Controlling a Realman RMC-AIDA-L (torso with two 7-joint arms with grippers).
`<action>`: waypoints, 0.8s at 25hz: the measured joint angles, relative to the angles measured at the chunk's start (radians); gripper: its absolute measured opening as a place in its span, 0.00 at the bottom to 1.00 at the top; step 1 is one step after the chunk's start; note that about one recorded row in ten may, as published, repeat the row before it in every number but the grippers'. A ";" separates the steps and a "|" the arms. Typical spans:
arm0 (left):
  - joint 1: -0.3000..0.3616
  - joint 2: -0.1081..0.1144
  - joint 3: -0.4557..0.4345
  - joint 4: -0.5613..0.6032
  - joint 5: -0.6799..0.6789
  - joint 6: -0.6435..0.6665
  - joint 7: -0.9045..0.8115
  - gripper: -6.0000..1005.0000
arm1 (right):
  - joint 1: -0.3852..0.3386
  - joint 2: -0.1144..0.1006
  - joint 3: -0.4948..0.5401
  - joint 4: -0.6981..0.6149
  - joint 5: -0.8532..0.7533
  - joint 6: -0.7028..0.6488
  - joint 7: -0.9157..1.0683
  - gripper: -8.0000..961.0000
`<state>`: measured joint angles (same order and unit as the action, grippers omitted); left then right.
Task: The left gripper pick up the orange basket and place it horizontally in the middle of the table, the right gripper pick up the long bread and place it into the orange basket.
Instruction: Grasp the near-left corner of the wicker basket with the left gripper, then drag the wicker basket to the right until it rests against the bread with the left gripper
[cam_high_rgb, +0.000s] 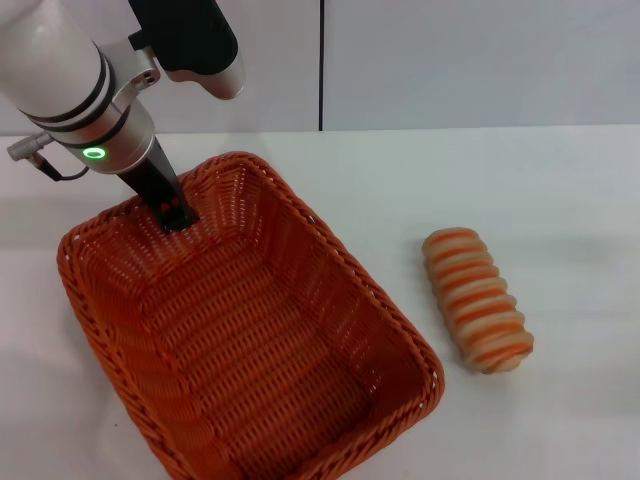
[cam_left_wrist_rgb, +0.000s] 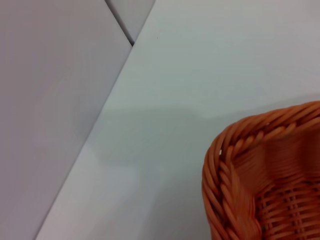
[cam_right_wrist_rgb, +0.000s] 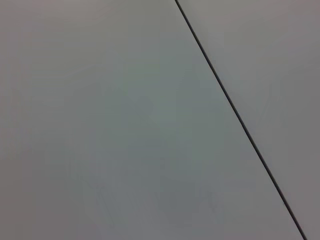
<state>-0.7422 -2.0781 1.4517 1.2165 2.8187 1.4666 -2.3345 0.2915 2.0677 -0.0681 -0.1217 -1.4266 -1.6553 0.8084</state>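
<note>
— Reaching down at the far left wall of the orange basket (cam_high_rgb: 250, 340), my left gripper (cam_high_rgb: 176, 215) has its black fingers at the braided rim, seemingly one inside the wall. Whether they are clamped on the weave or only poised around it, I cannot tell.

— And where does the basket sit?

— On the white table (cam_high_rgb: 560, 190), toward my left, lying askew: its long sides run diagonally, one corner pointing at me. The long bread (cam_high_rgb: 477, 298) lies close beside it on my right, clear of the rim.

— So what makes this step go well?

— I judge a firm bite on the rim first, deep enough that the wicker cannot slip. Then a low lift and a turn, so the long side ends up running across the middle. I must keep the swinging corner off the bread.

— Your right gripper?

— Out of sight; its wrist camera shows only bare surface with a dark seam.
</note>
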 joint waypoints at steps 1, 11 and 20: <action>-0.003 0.000 -0.001 -0.007 0.001 -0.001 -0.006 0.36 | 0.001 0.000 0.000 0.000 0.000 0.003 0.000 0.75; -0.054 0.000 -0.105 -0.010 -0.136 -0.019 -0.232 0.25 | -0.004 0.000 0.000 0.000 0.007 0.014 0.000 0.75; -0.125 -0.001 -0.115 -0.016 -0.094 -0.117 -0.437 0.21 | 0.002 -0.003 0.001 0.006 0.008 0.017 0.000 0.75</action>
<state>-0.8671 -2.0788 1.3365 1.2001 2.7247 1.3496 -2.7713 0.2934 2.0651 -0.0672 -0.1159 -1.4188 -1.6380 0.8083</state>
